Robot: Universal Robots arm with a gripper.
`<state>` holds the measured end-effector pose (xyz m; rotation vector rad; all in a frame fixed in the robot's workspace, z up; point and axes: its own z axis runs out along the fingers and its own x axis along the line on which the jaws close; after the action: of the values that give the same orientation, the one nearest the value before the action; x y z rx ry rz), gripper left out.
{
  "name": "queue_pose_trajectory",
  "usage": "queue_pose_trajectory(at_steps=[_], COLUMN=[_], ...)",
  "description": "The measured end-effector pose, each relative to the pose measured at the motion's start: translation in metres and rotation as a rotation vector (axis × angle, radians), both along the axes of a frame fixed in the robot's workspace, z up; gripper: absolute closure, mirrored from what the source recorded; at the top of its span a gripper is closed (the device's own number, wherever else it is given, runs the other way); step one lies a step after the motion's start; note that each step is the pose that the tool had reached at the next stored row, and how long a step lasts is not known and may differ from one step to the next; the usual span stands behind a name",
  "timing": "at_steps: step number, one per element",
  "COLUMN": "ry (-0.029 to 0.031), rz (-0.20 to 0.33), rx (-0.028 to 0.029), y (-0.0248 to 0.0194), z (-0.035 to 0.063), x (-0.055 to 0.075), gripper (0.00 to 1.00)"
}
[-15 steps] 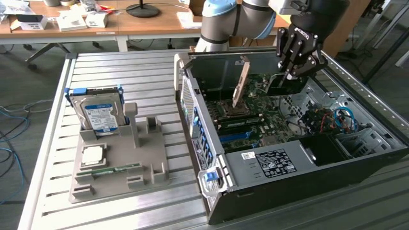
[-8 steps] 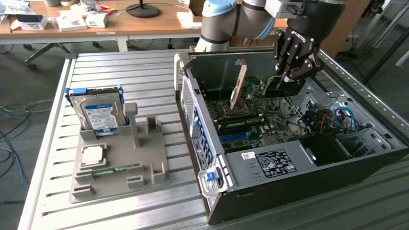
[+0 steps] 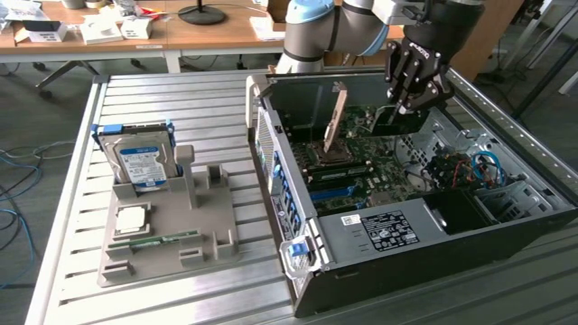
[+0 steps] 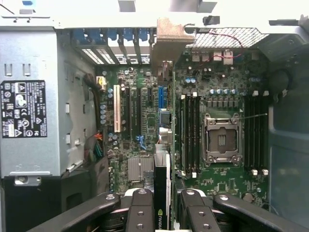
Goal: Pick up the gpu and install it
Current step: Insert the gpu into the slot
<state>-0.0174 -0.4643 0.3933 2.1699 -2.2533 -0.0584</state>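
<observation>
Above the motherboard (image 3: 361, 152) of the open computer case (image 3: 424, 271), the gripper (image 3: 411, 101) is clamped on the gpu (image 4: 161, 186), held edge-on. Pickup looks done; seating it in a slot seemingly remains.

gpu (image 4: 161, 176) in claw (image 4: 166, 197), above motherboard (image 4: 140, 121), inside case (image 3: 434, 271)

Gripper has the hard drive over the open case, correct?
No. The gripper is over the open case, but it has the gpu, not the hard drive: the wrist view shows it edge-on between the fingers. The hard drive stands in the gray holder, in the exterior view.
</observation>
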Motion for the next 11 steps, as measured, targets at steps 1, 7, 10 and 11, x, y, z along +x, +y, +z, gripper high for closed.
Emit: queue_pose_trajectory(at_steps=[1, 7, 10, 11], ry=[-0.0003, -0.0004, -0.0004, -0.0004], rz=[0.0, 0.0, 0.0, 0.0], rx=[0.0051, 0.0139, 0.0147, 0.0147], y=[0.0002, 0.0002, 0.0002, 0.0002], z=[-0.0008, -0.0087, -0.0138, -0.0156], x=[0.0, 0.0, 0.0, 0.0], gripper=[0.74, 0.74, 0.74, 0.74])
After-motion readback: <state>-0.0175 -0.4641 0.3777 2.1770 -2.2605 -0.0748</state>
